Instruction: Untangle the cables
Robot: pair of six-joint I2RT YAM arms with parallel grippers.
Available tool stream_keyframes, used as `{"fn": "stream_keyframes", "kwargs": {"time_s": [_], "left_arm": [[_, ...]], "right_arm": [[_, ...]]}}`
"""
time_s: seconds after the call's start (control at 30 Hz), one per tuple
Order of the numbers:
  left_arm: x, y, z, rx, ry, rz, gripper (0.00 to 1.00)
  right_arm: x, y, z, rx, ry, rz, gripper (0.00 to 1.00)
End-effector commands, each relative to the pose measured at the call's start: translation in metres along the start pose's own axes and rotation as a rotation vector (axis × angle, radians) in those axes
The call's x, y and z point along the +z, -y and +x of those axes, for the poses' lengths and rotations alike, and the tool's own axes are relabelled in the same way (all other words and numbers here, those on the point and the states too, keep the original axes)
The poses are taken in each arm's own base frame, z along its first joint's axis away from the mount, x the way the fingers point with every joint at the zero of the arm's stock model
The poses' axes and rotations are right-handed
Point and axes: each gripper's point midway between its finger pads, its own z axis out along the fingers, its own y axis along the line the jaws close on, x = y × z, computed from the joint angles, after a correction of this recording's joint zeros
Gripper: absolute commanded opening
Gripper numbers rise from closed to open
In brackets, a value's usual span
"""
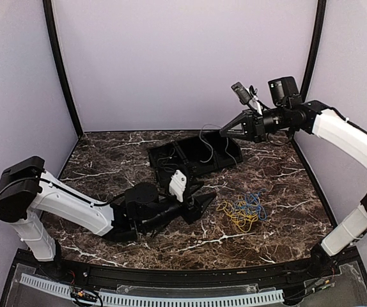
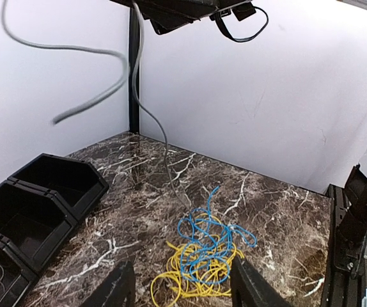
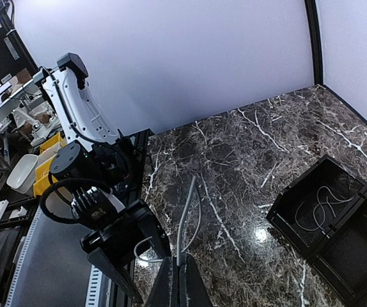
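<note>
The right gripper has its jaws pinching a thin grey wire, held high over the far black three-compartment plastic tray, apparently to sort it there. The left gripper has its jaws spread, well above the table and pointing level, past the tangled yellow-and-blue wire bundle lying near centre-right.

A dark marble table with white veins fills the lower half of the top view. At its centre, toward the far side, sits a black three-compartment tray, set at a slant. Pale lilac walls close in the scene, with black posts at the left and right corners. A white slotted strip runs along the bottom edge. At the left edge of the right wrist view stand yellow bins and a white tub.
</note>
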Motion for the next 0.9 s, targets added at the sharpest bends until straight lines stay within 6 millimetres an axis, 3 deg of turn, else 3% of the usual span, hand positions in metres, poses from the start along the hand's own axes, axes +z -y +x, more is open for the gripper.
{"fn": "stream_keyframes", "kwargs": {"time_s": [0.0,0.03,0.13,0.3,0.47,0.87], "left_arm": [[0.024,0.007,-0.029,0.036,0.097,-0.005,0.53],[0.03,0.006,-0.022,0.038,0.089,-0.011,0.53],[0.045,0.001,-0.036,0.001,0.142,-0.034,0.53],[0.067,-0.016,-0.042,-0.07,0.178,-0.032,0.52],[0.085,-0.02,-0.042,-0.075,0.176,0.021,0.48],[0.106,-0.008,-0.033,-0.102,0.155,0.139,0.43]], "right_arm": [[-0.001,-0.02,-0.032,-0.092,0.05,-0.024,0.0],[0.0,-0.022,-0.035,-0.098,0.051,-0.027,0.0],[0.0,-0.03,-0.043,-0.113,0.058,-0.047,0.0],[-0.001,-0.04,-0.047,-0.113,0.065,-0.078,0.0],[-0.001,-0.041,-0.049,-0.126,0.065,-0.084,0.0],[0.0,-0.038,-0.053,-0.136,0.063,-0.083,0.0]]}}
